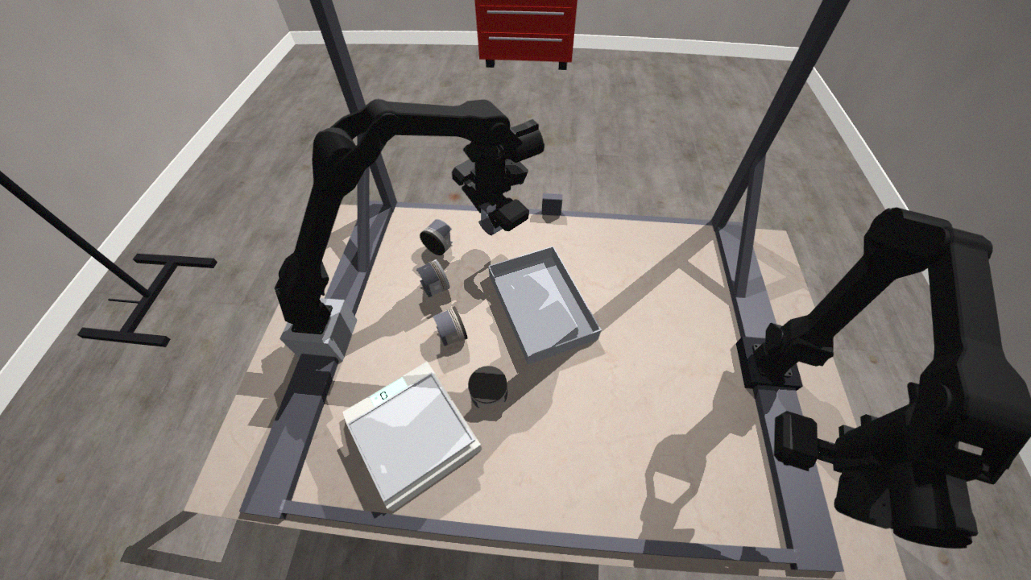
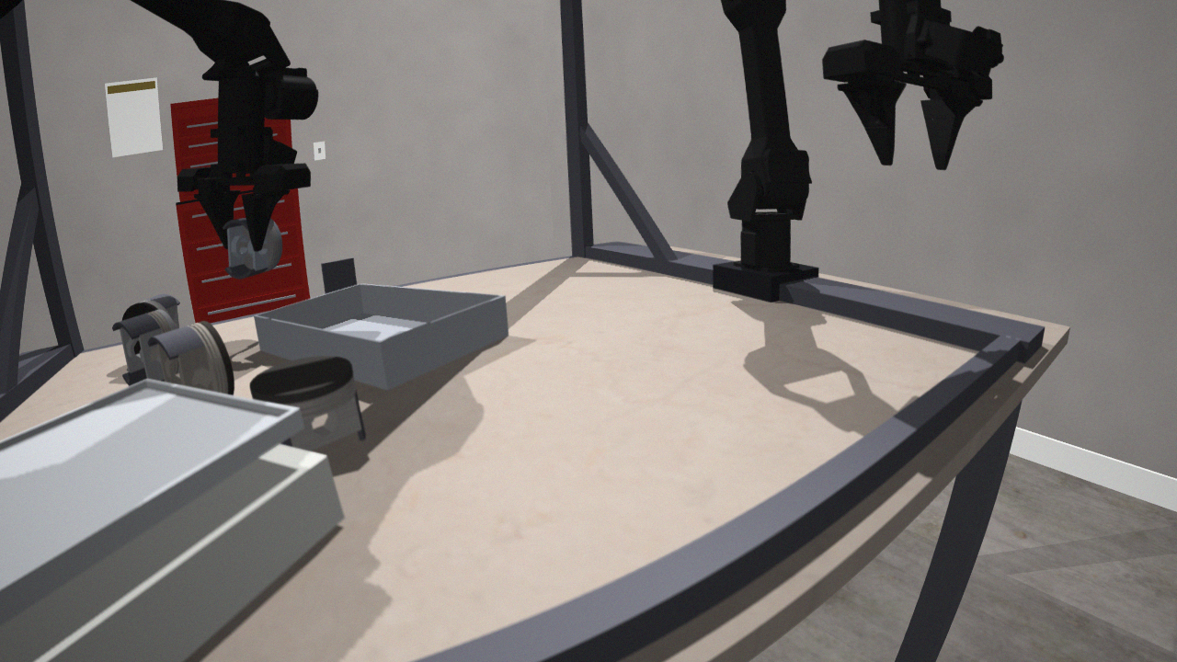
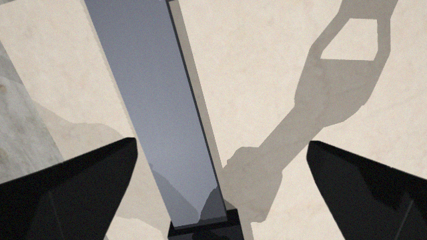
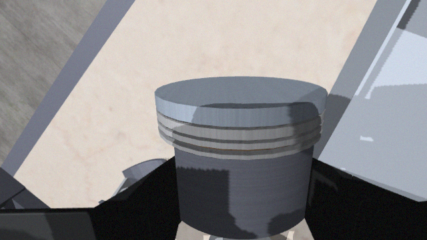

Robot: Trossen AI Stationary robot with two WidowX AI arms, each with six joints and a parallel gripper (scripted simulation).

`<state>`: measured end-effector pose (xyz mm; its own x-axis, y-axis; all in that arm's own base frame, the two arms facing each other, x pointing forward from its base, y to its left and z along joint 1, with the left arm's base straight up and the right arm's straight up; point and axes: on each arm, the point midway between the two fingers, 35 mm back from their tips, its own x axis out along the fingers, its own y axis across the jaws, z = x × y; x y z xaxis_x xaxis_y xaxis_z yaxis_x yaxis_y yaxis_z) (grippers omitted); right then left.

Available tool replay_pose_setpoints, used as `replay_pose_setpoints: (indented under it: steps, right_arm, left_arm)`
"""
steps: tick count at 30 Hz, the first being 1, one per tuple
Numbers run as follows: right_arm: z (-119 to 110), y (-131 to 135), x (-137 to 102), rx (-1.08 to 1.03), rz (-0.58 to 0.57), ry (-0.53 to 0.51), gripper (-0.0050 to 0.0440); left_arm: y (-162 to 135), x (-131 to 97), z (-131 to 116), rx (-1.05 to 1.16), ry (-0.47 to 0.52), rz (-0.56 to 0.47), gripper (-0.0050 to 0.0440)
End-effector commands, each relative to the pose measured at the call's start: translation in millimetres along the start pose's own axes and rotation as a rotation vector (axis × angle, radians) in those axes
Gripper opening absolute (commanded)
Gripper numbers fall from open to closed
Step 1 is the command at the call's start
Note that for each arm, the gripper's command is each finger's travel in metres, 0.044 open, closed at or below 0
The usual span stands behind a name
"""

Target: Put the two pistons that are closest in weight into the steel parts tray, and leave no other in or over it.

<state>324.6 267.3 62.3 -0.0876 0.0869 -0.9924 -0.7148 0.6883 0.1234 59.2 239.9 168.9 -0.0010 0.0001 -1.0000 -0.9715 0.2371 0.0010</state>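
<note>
My right gripper (image 1: 498,214) (image 2: 243,246) is shut on a grey piston (image 4: 240,93) (image 2: 269,245), held raised beyond the far left end of the steel parts tray (image 1: 565,347) (image 2: 448,336). The tray holds no piston. Three pistons lie on their sides left of the tray: a far one (image 1: 436,236), a middle one (image 1: 433,277) and a near one (image 1: 451,325) (image 2: 190,354). Another piston (image 1: 487,384) (image 2: 302,382) stands with its dark crown up near the scale. My left gripper (image 2: 914,165) (image 3: 223,148) is open and empty, high at the right.
The white scale (image 1: 411,441) (image 2: 140,436) has nothing on its pan; its display (image 1: 385,393) reads 0. Dark frame rails (image 1: 533,536) (image 2: 699,527) edge the table. A small dark block (image 1: 551,203) (image 2: 338,275) is at the far edge.
</note>
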Motion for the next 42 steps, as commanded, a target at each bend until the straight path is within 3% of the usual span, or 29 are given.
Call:
replay_pose_setpoints:
  steps: [1,23,26,29,42]
  right_arm:
    - [4,4,-1,-0.009,0.000,-0.028,0.0158]
    - [4,1,34,-0.008,0.001,-0.023,0.0158]
    - [6,2,26,-0.011,-0.003,-0.047,0.0158]
    - [4,1,41,-0.008,0.001,-0.023,0.0158]
    - [5,0,57,-0.008,0.000,-0.028,0.0158]
  left_arm:
    - [0,-5,4,0.002,-0.018,-0.001,0.0400]
    - [0,-5,4,0.002,-0.018,-0.001,0.0400]
    - [0,-5,4,0.002,-0.018,-0.001,0.0400]
    - [0,-5,4,0.002,-0.018,-0.001,0.0400]
    - [0,-5,4,0.002,-0.018,-0.001,0.0400]
